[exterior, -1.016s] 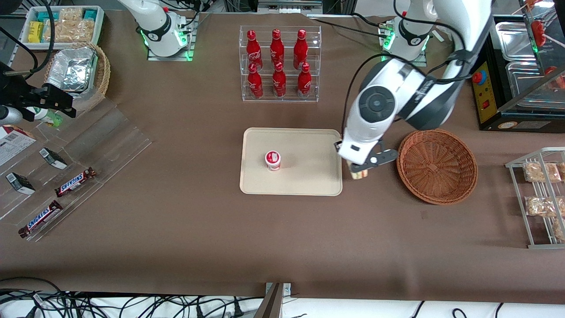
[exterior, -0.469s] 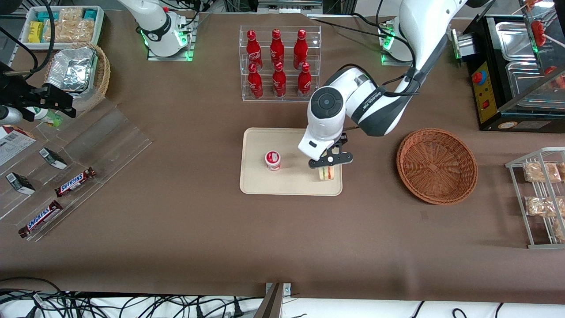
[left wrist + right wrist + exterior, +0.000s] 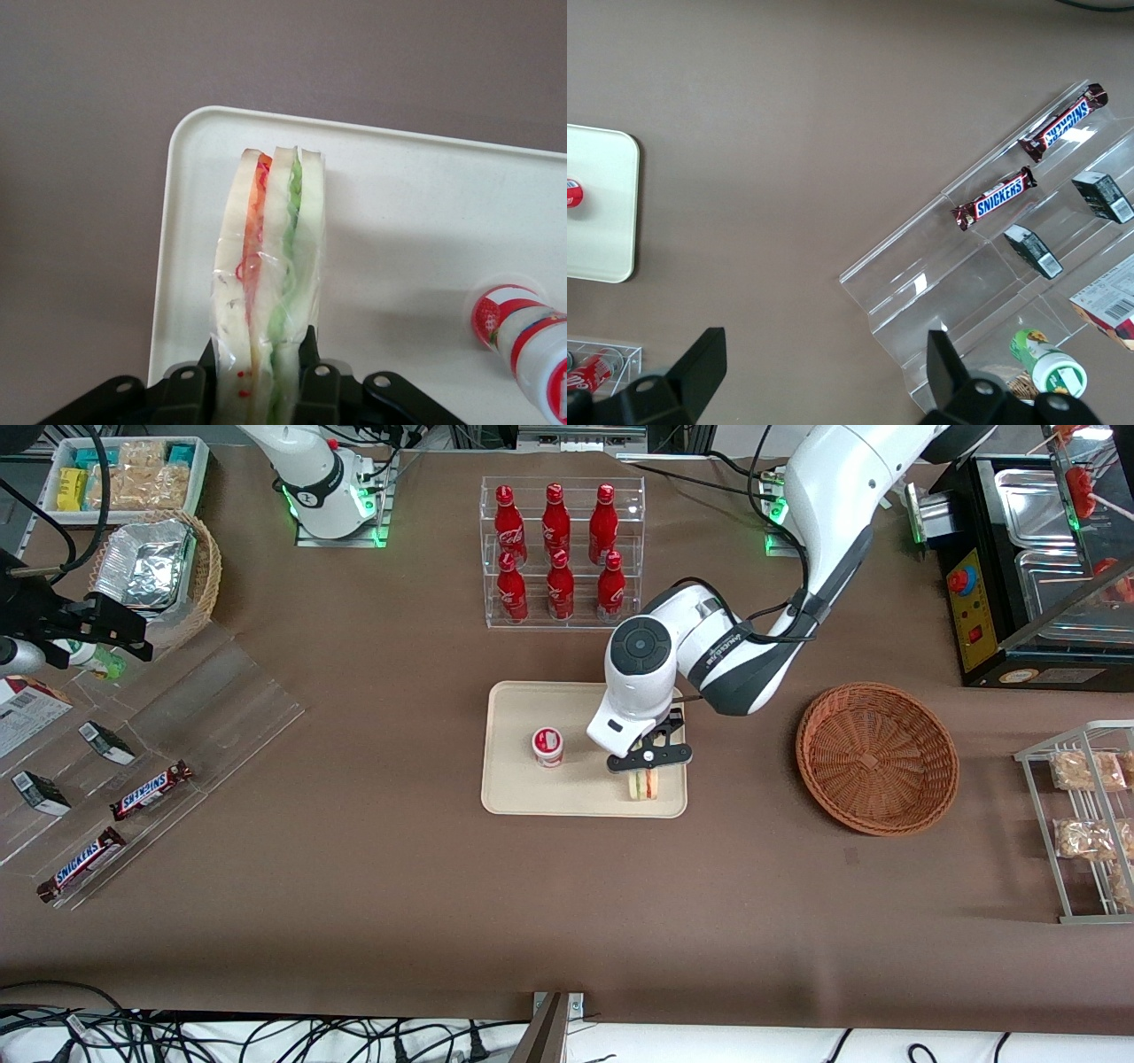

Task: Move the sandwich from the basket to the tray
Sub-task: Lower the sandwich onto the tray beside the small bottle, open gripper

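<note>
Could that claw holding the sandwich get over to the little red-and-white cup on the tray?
Probably yes: the claw, shut on the sandwich, hangs over the tray beside the cup, with only bare tray between.

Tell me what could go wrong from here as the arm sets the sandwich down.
The gripper holds the sandwich on edge over the tray near its corner, so it may topple onto the rim or the table when released. Its loose plastic wrap could cling to the gripper. The small cup stands close by.
</note>
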Motion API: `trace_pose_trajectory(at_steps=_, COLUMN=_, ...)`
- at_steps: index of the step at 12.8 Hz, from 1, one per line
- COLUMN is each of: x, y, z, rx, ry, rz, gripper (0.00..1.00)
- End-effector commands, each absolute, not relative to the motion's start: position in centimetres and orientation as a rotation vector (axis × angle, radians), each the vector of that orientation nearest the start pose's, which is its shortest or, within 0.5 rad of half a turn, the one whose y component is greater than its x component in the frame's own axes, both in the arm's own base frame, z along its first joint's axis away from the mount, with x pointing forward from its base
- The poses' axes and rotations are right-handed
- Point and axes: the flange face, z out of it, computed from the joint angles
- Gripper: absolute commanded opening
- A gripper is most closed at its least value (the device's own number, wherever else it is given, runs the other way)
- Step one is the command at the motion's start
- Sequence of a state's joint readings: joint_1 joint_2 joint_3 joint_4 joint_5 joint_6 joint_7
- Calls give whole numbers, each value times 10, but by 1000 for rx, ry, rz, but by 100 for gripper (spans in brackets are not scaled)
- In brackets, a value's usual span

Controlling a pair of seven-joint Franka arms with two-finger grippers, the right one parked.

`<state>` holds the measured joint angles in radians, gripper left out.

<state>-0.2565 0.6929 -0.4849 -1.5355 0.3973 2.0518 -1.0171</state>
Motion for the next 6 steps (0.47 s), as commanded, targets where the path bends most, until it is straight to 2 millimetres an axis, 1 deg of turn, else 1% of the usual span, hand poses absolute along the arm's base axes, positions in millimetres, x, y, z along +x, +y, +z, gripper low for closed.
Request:
trace_pose_trajectory(at_steps=1, x=562, y=-421, z=270, rx=-3040, ry=-241, rz=-3, gripper=35)
trace_pose_trajectory(at_steps=2, x=559, y=-427, z=266, rx=-3045, ry=-226, rz=-10, gripper=35)
trace_pose_trajectory(at_steps=6, x=555, y=-429, z=252, rx=-3037, ry=-216, rz=14, gripper=35)
